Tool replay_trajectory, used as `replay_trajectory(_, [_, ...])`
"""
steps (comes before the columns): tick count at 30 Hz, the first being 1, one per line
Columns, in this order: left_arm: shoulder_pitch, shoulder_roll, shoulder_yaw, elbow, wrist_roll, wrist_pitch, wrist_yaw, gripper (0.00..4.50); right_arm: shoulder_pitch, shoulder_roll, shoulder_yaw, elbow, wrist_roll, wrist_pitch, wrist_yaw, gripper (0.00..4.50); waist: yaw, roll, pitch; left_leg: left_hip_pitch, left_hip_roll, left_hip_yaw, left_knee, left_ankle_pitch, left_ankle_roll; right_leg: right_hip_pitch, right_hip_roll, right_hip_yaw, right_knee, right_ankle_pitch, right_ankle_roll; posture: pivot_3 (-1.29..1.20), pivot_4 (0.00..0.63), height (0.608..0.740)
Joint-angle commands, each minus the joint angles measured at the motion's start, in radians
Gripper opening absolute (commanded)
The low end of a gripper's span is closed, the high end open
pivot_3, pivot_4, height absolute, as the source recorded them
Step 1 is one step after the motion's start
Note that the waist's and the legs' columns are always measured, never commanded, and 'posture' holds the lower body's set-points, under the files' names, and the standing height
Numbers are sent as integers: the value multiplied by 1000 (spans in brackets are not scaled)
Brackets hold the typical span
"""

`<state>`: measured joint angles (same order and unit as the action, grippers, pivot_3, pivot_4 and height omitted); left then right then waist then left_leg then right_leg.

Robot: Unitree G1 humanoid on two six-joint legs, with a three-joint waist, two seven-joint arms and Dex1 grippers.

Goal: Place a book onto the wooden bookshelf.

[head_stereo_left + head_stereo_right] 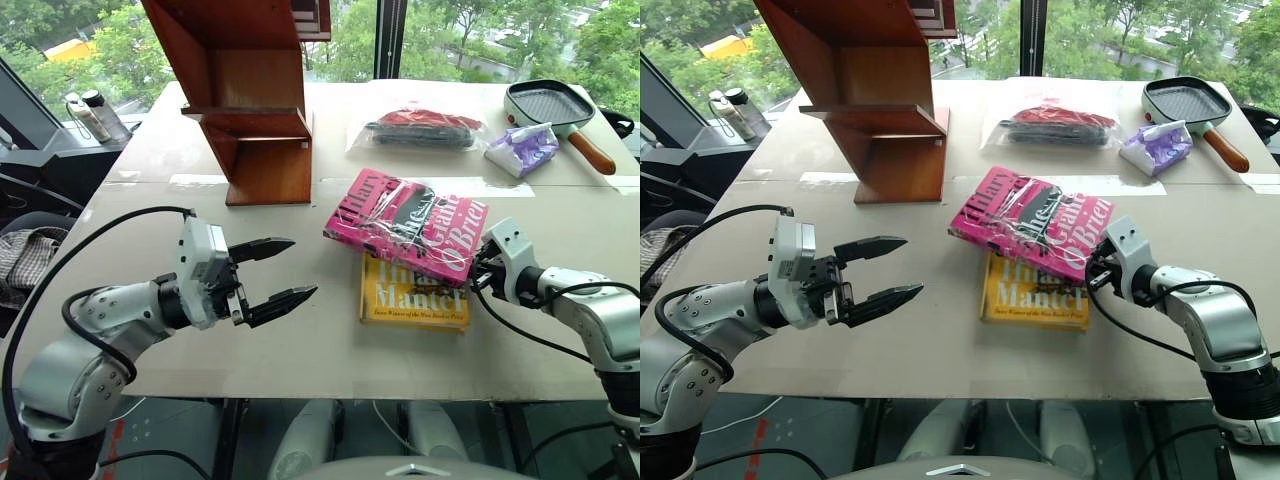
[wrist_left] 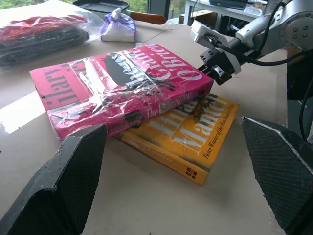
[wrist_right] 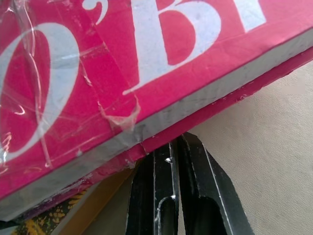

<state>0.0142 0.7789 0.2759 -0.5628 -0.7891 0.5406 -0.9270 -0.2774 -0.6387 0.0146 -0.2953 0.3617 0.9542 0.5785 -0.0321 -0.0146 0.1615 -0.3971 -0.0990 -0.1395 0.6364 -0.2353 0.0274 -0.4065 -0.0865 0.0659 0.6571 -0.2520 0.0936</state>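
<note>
The book (image 1: 408, 225), pink and plastic-wrapped, lies on the yellow book (image 1: 412, 292) at mid-bench, near the wooden bookshelf (image 1: 250, 95) standing at the far left. The left gripper (image 1: 283, 270) hovers left of the books, jaws wide open and empty. The right wrist view shows the right gripper (image 3: 173, 147) with jaws closed, tips at the book's lower edge.

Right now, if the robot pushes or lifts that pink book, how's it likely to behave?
The book wears crinkled, shiny plastic wrap, so it will probably slide easily and feel slippery. It is thick and looks stiff, unlikely to flop. It lies skewed on the yellow book, overhanging it, so a push may swivel it.
</note>
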Motion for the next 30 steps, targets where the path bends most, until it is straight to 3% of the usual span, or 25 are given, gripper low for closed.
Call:
replay_trajectory(1, [-2, 8, 28, -41, -25, 0, 11, 4500, -41, 47, 37, -22, 11, 1, -8, 21, -4, 0, 0, 0, 0, 0, 0, 0, 0, 0, 0, 0, 0, 0, 0, 0, 150, 740])
replay_trajectory(6, [1, 6, 28, -50, -27, 3, 22, 4500, -45, 62, 49, -31, -31, -28, -40, 21, 0, 1, 0, -1, 0, 0, 0, 0, 0, -1, 0, 0, 1, 0, 0, 0, 150, 740])
replay_trajectory(12, [44, 5, 57, -50, -28, -5, 20, 4500, 42, -73, -85, -71, -41, -27, -29, 21, 26, 1, 0, -2, -2, 0, 0, 0, 0, -2, 0, 0, 0, 0, 0, 0, 150, 740])
replay_trajectory(17, [87, 20, 102, -25, -18, -21, -9, 4500, 26, -134, -135, -74, -18, -17, -3, 21, 17, 1, 1, -2, -1, 0, -1, 0, 0, -2, -1, 0, 0, 0, 0, 0, 150, 740])
replay_trajectory(30, [187, 22, 212, 23, -4, -62, -74, 4500, -102, -79, -58, -79, 20, 15, 6, 21, 21, 1, 1, -2, 0, 2, -1, 0, 0, -3, -2, 0, -1, 0, 0, 0, 150, 740])
